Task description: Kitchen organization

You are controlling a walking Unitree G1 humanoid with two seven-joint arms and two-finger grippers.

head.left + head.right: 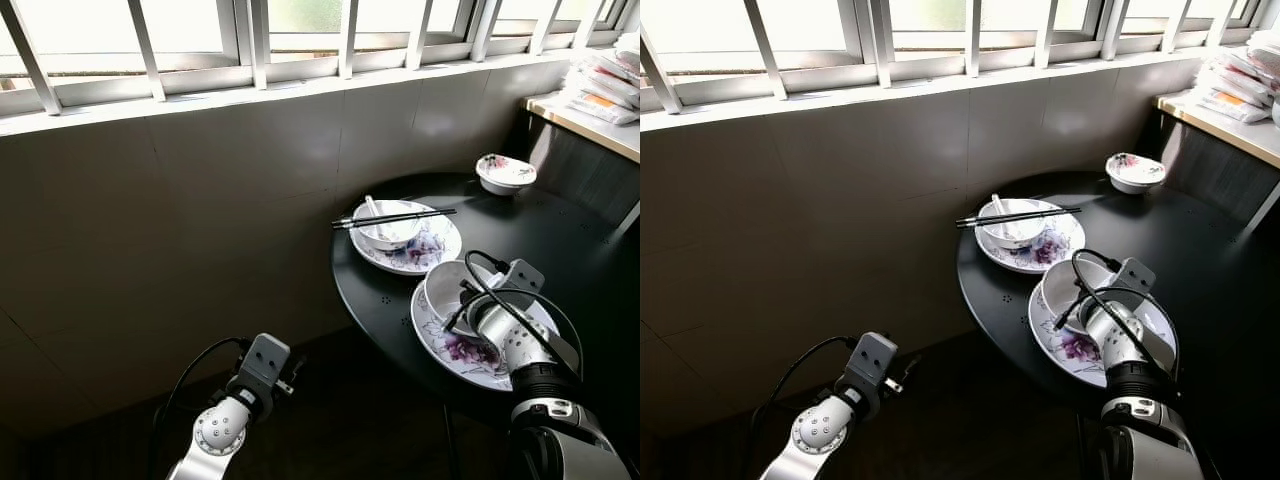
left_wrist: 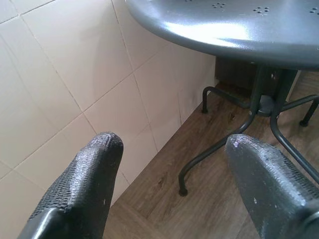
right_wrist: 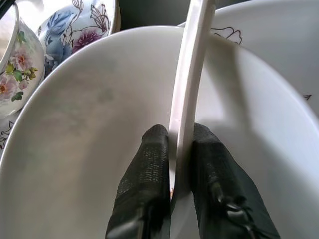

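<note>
A: How far along is the tidying?

B: Early, I'd judge. The right gripper point(image 3: 172, 149) is clenched on a white spoon point(image 3: 192, 69) inside the near bowl point(image 1: 445, 285).

A: And beyond it?

B: Just past the gripper, chopsticks point(image 1: 392, 218) lie across another bowl point(image 1: 388, 235); a third, I think, sits farther off. The left gripper point(image 2: 169, 164) hangs released, idle.

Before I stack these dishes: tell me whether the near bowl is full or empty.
Empty of food: the right wrist view shows the near bowl's bare white inside, with only a white spoon handle in it, pinched by the right hand.
</note>
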